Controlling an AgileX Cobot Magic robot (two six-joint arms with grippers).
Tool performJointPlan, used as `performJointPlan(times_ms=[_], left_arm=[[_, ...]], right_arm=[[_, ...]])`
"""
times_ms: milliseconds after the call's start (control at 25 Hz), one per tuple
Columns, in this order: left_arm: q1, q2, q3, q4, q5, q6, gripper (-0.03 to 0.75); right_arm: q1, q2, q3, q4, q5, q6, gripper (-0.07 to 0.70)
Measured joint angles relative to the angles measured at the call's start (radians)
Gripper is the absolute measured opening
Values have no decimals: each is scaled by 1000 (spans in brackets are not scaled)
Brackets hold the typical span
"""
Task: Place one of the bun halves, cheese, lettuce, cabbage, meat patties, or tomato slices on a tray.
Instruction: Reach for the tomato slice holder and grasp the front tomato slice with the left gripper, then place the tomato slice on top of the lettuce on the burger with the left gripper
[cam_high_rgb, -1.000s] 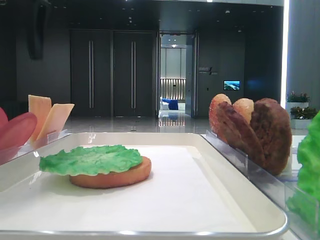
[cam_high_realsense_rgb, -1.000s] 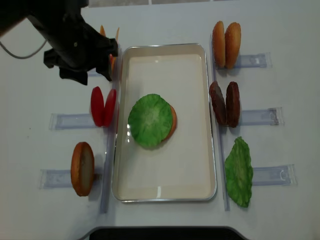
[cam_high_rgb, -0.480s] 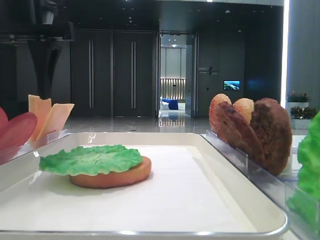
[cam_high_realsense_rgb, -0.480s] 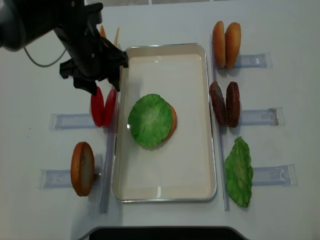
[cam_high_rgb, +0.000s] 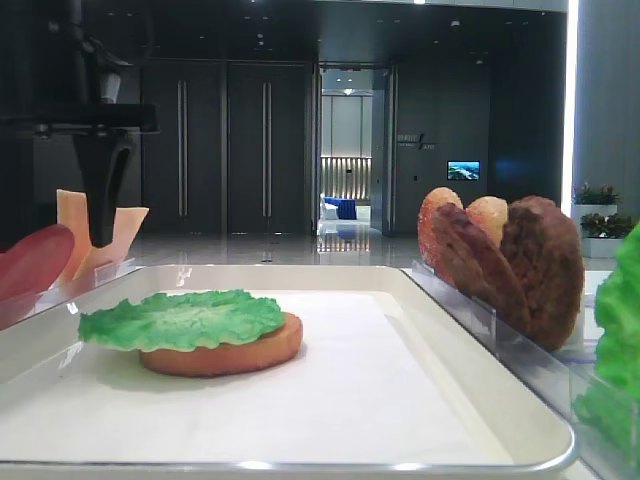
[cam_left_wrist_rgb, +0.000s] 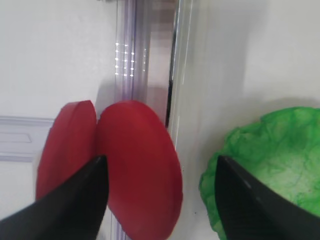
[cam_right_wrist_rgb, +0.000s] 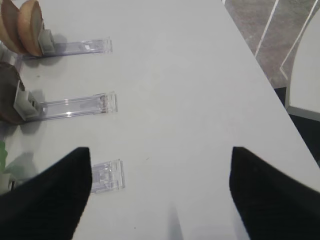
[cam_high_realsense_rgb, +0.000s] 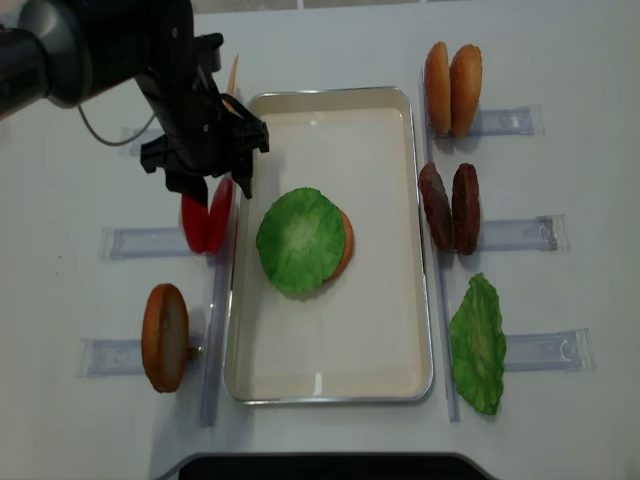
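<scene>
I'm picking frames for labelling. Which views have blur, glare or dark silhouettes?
Left wrist view: the holder above the tomato slices is blurred and carries glare dots; both fingers are plain black. Low exterior view: dim background, arm backlit, glints on the tray rim. Overhead view: evenly lit, sharp.
</scene>
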Motion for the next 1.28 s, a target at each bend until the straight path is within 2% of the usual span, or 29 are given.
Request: performJointPlan(times_ms=[160,240,320,440,520,760,880,1000,1280], left_arm=[[0,22,-1,8,32,1,504],[0,29,-1,16,46,5,463],[0,29,-1,21,58,6,354],[0,29,-2,27,70,16,113],[0,29,-3,35,80,20,55],[1,15,-24,33,103,23,48],[1,-19,-68,16,131,26,48],[1,-59,-106,-37,134,27,48],[-18,-89,-111,-91,160,47,48]], right_arm=[[0,0,0,0,0,0,538],[0,0,0,0,0,0,538],[0,0,0,0,0,0,538],[0,0,0,0,0,0,538],[0,0,0,0,0,0,538],[0,0,0,0,0,0,538],[0,0,0,0,0,0,538],[0,0,0,0,0,0,538],[0,0,0,0,0,0,538]])
